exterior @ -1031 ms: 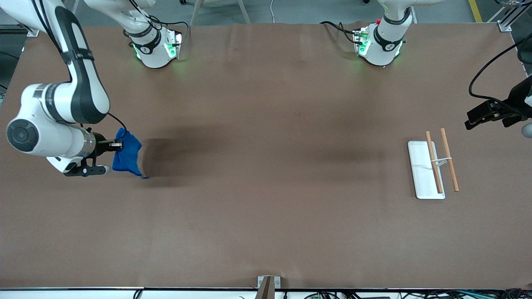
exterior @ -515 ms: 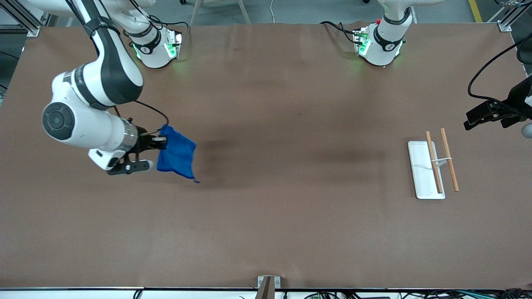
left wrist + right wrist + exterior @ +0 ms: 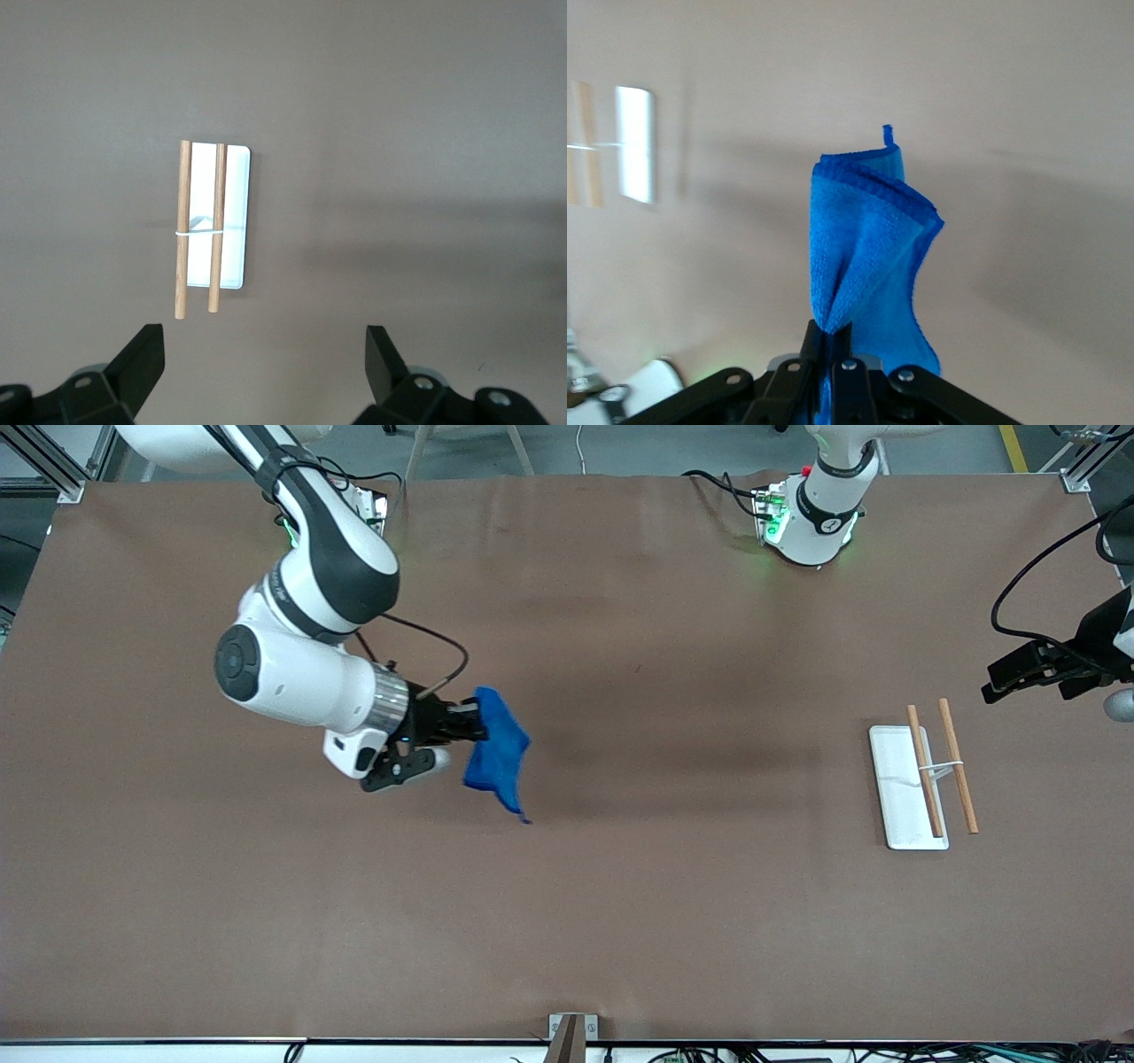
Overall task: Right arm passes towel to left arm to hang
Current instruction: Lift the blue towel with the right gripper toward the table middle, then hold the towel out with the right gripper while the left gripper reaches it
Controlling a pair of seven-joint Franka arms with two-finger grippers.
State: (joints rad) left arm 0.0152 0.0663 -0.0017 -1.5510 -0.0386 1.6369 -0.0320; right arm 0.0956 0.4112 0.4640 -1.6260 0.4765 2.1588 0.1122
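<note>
A robotics lab is indicated — two white arms (image 3: 301,602) (image 3: 828,487) are bolted by green-lit bases to a table (image 3: 620,912) covered in brown sheeting, aluminium framing (image 3: 53,460) is seen at its corners, and cables (image 3: 886,1054) are run along the edge.

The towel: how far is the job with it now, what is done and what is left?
Done: the right gripper is shut on the towel and holds it off the table, over the middle part. In hand: the carry toward the left arm. Left: the handover and the hanging. The left gripper is open and empty, over the table near the rack with two wooden rods, which has no cloth on it.
</note>
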